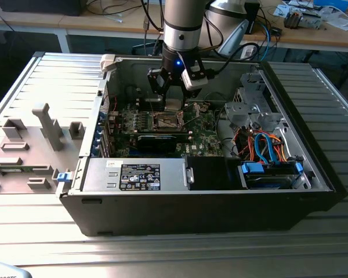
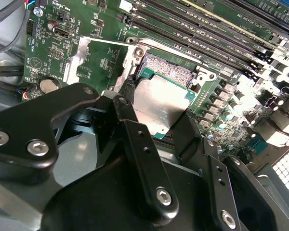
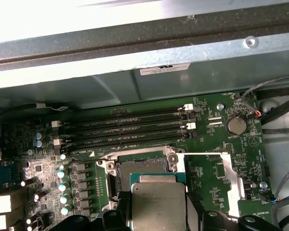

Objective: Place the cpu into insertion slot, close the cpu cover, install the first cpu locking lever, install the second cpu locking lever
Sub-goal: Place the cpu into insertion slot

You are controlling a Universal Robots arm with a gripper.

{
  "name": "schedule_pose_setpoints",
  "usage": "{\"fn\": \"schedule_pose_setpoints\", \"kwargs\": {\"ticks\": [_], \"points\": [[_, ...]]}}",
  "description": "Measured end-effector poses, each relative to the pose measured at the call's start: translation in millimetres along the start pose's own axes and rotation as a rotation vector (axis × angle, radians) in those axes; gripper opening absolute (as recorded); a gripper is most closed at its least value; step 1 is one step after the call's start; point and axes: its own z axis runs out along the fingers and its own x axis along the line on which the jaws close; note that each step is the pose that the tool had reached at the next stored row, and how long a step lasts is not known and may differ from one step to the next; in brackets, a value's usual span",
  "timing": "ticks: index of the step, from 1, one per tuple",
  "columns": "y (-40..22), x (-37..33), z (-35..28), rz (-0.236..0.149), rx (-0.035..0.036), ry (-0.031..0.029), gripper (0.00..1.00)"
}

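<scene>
My gripper (image 2: 157, 111) is inside the open computer case (image 1: 162, 215), its fingers pinching the cpu (image 3: 158, 204) by two opposite edges. The cpu hangs over the insertion slot (image 3: 140, 166) and hides part of it; I cannot tell whether they touch. The cpu cover (image 3: 235, 185) lies swung open beside the slot, on the motherboard (image 3: 216, 144).
</scene>
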Motion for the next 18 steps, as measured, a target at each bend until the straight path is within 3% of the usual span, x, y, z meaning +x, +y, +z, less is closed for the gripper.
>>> {"fn": "schedule_pose_setpoints", "kwargs": {"ticks": [5, 18], "points": [[0.0, 0.0, 0.0, 0.03, -0.0005, -0.0009, 0.54], [0.0, 0.0, 0.0, 0.05, -0.0008, -0.0014, 0.54]]}}
